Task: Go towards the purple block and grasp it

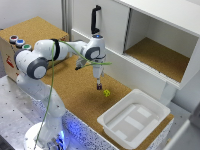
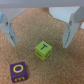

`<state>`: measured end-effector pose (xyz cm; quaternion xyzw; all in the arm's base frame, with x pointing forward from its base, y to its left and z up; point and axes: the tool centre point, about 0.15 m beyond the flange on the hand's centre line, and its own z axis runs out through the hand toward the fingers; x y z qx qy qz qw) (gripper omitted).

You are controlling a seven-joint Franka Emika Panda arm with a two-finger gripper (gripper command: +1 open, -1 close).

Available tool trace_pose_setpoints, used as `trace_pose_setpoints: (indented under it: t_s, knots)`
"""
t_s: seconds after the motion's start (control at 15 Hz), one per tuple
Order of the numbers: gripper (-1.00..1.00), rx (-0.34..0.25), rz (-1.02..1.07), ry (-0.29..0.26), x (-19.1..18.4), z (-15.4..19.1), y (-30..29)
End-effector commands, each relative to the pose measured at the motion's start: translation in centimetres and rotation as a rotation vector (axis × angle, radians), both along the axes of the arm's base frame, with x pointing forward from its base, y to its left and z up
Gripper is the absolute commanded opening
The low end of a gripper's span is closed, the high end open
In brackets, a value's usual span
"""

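Cork tabletop, white cabinet behind; gripper fingers spread above purple block.

Purple block: a small cube resting flat on the cork surface, its upper face bearing a yellow letter "O" and a side face showing further yellow marking. It lies just beside a yellow-green cube marked "T", not touching it.

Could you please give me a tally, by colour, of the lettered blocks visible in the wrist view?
Purple block, marked O: 1
Yellow-green block, marked T: 1
Total: 2
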<state>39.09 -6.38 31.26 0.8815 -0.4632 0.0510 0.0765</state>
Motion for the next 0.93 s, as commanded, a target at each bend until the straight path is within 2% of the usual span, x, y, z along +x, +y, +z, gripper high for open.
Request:
trace_pose_setpoints:
  t_s: [0.0,0.13,0.2,0.27,0.47,0.53,0.6,0.87]
  knots:
    - [1.00,-0.032,0.049,0.016,0.5,-1.8,-0.7]
    - [1.00,-0.032,0.049,0.016,0.5,-1.8,-0.7]
    - [1.00,0.001,0.023,0.005,0.1,-0.7,-0.1]
    - [1.00,0.053,0.104,0.024,1.2,-1.1,-0.3]
    - [1.00,0.085,0.373,0.105,2.5,-1.8,0.9]
    - [1.00,0.088,0.387,0.118,2.5,-2.4,1.0]
    - [1.00,0.117,0.384,0.128,2.6,-3.2,1.2]
    - [1.00,0.173,0.368,0.118,3.6,-4.4,3.4]
